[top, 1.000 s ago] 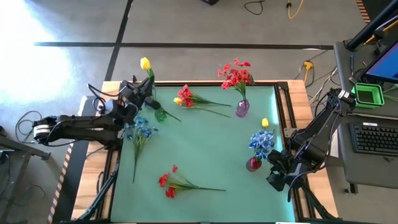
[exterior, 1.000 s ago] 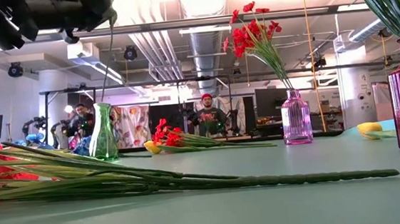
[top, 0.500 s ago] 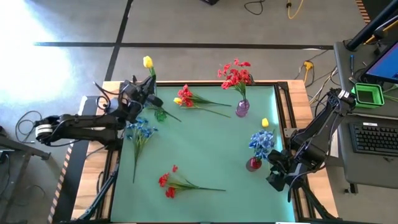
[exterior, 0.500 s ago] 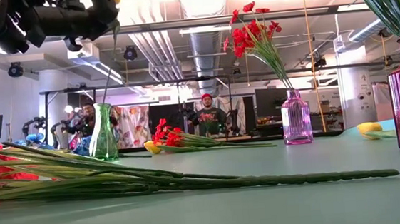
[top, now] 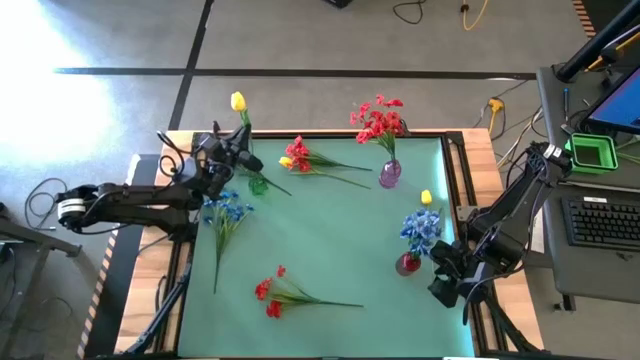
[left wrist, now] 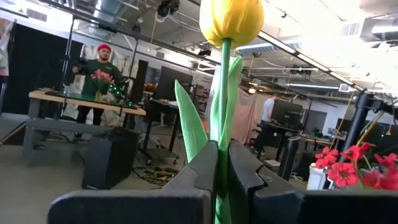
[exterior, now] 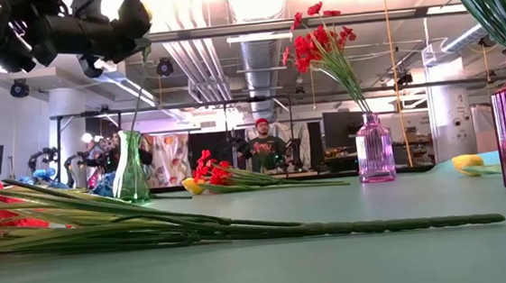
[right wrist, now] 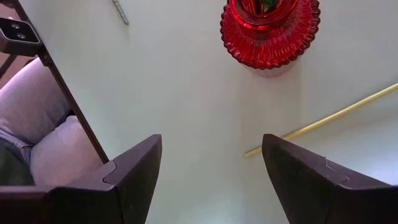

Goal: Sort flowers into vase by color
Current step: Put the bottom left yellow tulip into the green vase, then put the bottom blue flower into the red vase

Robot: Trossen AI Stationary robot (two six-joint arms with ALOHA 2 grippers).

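The left gripper point(left wrist: 222, 163), at the bench's ten o'clock corner, is clamped on the yellow tulip point(top: 237, 101) stem above the green vase point(top: 258, 184). It should keep the stem vertical and lower slowly so the tip clears the vase mouth. The right gripper point(right wrist: 211, 171) waits with its jaws wide near the red vase point(right wrist: 270, 31).

On the counter point(top: 330, 235), three vases stand apart: one point(top: 259, 184) at the far left, one point(top: 389, 174) far centre, one point(top: 408, 263) near the right edge. Loose flowers point(top: 285, 293) lie near the front; more point(top: 315, 162) lie between the two far vases.
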